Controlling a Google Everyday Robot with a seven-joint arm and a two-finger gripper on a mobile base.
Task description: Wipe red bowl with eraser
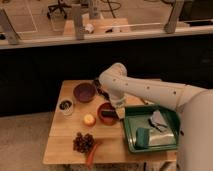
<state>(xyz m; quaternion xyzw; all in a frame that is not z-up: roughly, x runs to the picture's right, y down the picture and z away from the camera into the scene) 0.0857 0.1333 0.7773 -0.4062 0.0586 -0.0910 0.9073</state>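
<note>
The red bowl (103, 111) sits on the wooden table (62, 150), right of a yellow fruit and left of the green tray. My white arm reaches in from the right and bends down over it. My gripper (116, 106) hangs at the bowl's right rim. A black oblong block, the eraser (111, 118), is at the gripper, above the bowl. The gripper grips it.
A dark purple bowl (84, 92) stands at the back left, with a black-handled utensil (98, 86) beside it. A small cup (66, 106), a yellow fruit (89, 119), grapes (83, 142) and an orange vegetable (92, 154) lie to the left. The green tray (172, 131) holds a green sponge (142, 138).
</note>
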